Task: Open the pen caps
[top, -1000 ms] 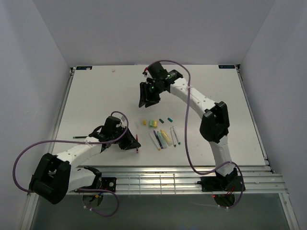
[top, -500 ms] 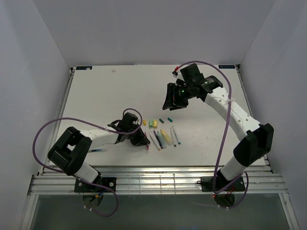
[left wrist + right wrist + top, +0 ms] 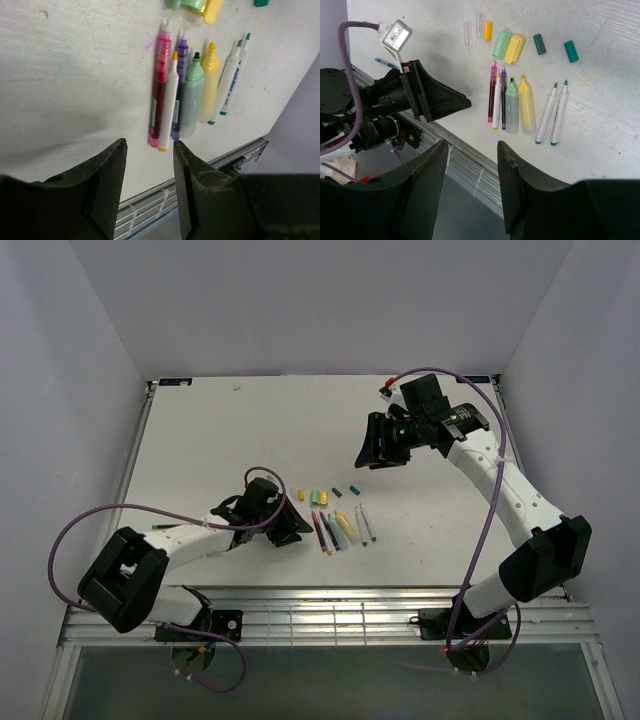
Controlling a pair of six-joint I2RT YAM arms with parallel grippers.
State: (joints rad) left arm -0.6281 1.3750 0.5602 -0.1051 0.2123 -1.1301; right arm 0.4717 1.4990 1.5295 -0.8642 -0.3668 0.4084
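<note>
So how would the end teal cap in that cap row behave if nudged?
Probably rolls: the teal cap is a short round tube lying on its side on the flat table. It looks small and smooth, so likely light and apt to slip from a grip.

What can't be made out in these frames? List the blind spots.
Left wrist: pale green cap, yellow cap and teal cap are cut off by the top edge.
Right wrist: blue pen is partly hidden behind the left arm.
Top external: pen row is too small to tell whether tips are bare or capped.
</note>
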